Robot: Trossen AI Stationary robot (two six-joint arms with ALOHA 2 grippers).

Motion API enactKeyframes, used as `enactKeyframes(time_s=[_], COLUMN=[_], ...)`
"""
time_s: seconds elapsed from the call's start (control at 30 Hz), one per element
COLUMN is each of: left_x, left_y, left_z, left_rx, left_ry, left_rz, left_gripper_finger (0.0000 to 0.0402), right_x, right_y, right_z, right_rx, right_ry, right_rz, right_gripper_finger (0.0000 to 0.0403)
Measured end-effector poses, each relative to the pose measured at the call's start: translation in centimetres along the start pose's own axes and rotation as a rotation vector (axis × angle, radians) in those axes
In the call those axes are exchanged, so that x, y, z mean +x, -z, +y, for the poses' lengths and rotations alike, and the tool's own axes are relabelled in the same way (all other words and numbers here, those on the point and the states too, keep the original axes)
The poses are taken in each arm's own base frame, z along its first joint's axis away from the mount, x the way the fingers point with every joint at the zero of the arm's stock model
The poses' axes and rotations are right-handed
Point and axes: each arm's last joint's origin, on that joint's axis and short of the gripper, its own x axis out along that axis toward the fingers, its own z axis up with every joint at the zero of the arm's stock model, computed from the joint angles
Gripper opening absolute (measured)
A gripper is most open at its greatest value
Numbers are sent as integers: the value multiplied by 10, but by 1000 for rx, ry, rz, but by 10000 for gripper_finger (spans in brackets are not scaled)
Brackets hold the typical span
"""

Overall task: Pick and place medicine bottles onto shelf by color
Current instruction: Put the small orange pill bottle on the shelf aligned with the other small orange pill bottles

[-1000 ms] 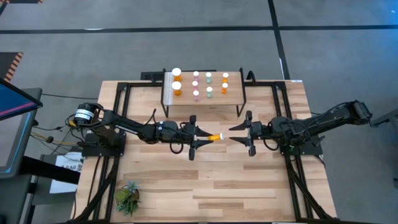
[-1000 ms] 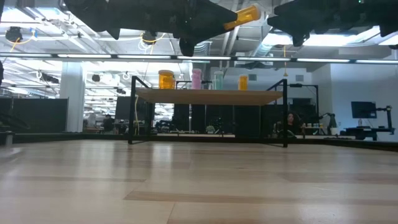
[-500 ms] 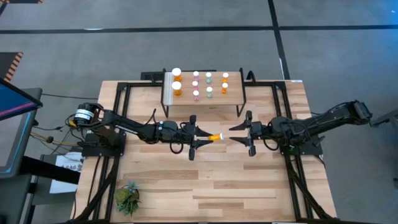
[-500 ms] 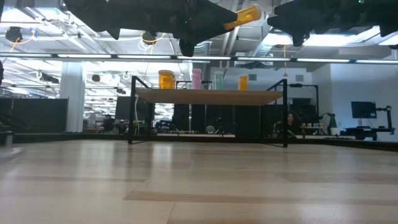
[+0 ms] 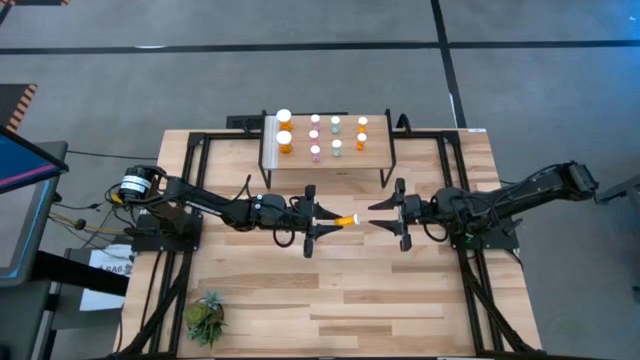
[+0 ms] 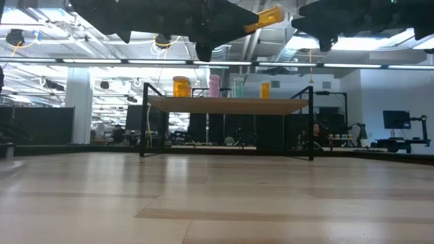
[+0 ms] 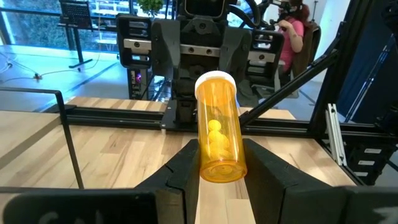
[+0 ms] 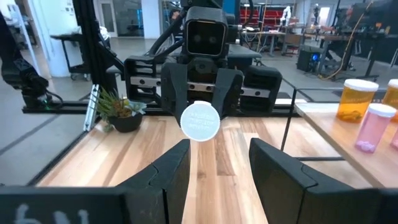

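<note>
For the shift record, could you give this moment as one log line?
left tool: shut on orange bottle | right tool: open, facing cap | shelf: nine bottles

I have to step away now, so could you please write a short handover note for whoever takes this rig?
Left gripper: jaws shut on a small orange bottle, held above mid-table, cap toward the right arm.
Right gripper: jaws open, empty, facing that cap.
Shelf: nine bottles standing, two large orange ones at the white-strip end, then pink, green and orange.
Left: this bottle appears mid-handover; it likely belongs with the small orange ones.
</note>
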Motion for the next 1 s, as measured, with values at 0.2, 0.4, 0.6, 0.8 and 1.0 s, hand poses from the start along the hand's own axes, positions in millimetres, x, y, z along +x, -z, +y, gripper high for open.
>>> enactKeyframes(time_s=[0.2,0.4,0.6,0.8,1.0], left_x=[0,0,0,0,0], left_y=[0,0,0,0,0], left_z=[0,0,0,0,0], left_rx=[0,0,-8,-8,-9], left_ry=[0,0,0,0,0], left_rz=[0,0,0,1,1], left_gripper_finger=[89,89,89,89,89], right_x=[0,6,19,28,38], right_y=[0,4,8,7,8], right_z=[1,5,5,4,4], right_rx=[37,38,42,70,92], right_ry=[-4,-20,-8,3,6], right_rz=[0,1,-20,-2,14], right_gripper_finger=[200,260,305,312,311])
